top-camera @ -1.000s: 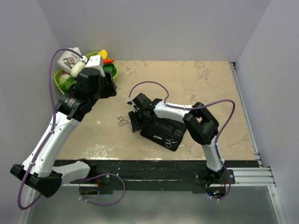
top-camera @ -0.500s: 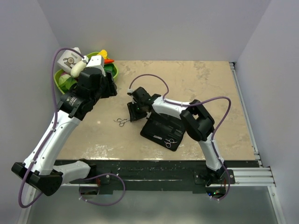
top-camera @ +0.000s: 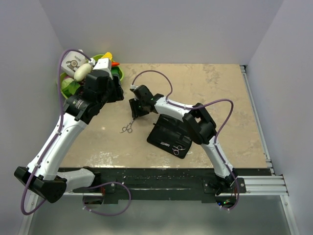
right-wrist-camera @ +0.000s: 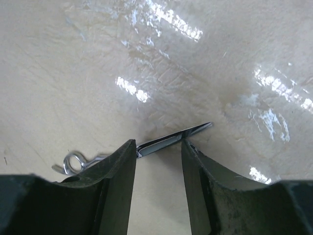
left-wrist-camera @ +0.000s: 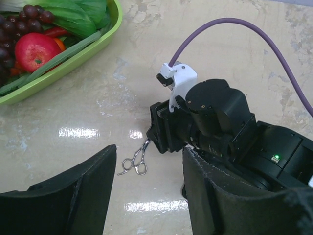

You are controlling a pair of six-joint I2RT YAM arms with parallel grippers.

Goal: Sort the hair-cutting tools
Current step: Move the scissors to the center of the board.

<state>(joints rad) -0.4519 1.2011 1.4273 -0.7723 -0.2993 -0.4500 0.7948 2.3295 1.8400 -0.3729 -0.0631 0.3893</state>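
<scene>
One pair of small silver scissors (top-camera: 128, 127) lies on the table left of the flat black case (top-camera: 164, 133). It also shows in the left wrist view (left-wrist-camera: 135, 163), and its blades (right-wrist-camera: 171, 138) show in the right wrist view. My right gripper (top-camera: 133, 113) is open and low over the table (right-wrist-camera: 159, 147). The blades lie across the gap at its fingertips. A second pair of scissors (top-camera: 178, 148) lies on the case. I cannot make out the black comb. My left gripper (top-camera: 116, 92) is open and empty (left-wrist-camera: 149, 196), hovering to the far left of the scissors.
A green bowl (top-camera: 119, 74) of toy fruit and vegetables stands at the far left corner, under the left arm; its rim also shows in the left wrist view (left-wrist-camera: 73, 61). A metal rail (top-camera: 254, 107) runs along the table's right edge.
My right gripper has moved from over the case toward the far side, onto the loose scissors' blades. The scissors have turned so the blades point away. The left arm barely shifted.
</scene>
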